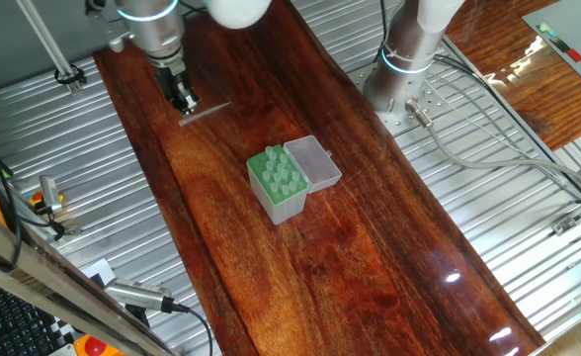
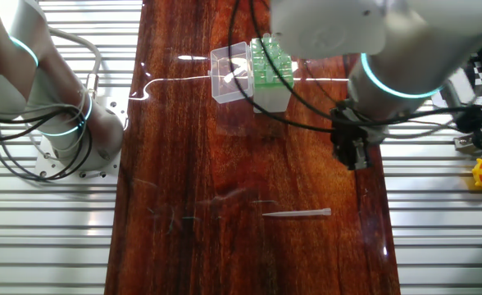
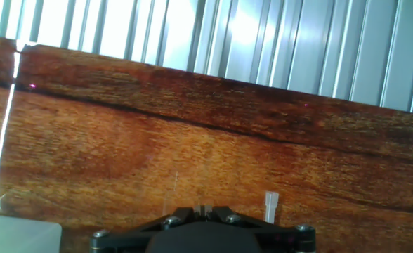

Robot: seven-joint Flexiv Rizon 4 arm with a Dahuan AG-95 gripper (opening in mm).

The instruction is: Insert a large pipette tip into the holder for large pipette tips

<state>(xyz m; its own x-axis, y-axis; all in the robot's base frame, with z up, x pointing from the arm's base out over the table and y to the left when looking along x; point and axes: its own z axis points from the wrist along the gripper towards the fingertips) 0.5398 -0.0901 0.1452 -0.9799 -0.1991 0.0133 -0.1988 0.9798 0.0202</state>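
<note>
The jaws of the gripper [image 1: 184,102] are shut; nothing is seen held in them. The large pipette tip [image 2: 297,214] is seen lying flat on the wooden desk [image 1: 370,257], close to the gripper. The holder for large pipette tips [image 1: 279,184] stands well apart, mid-desk, its clear lid [image 1: 311,163] folded open.
</note>
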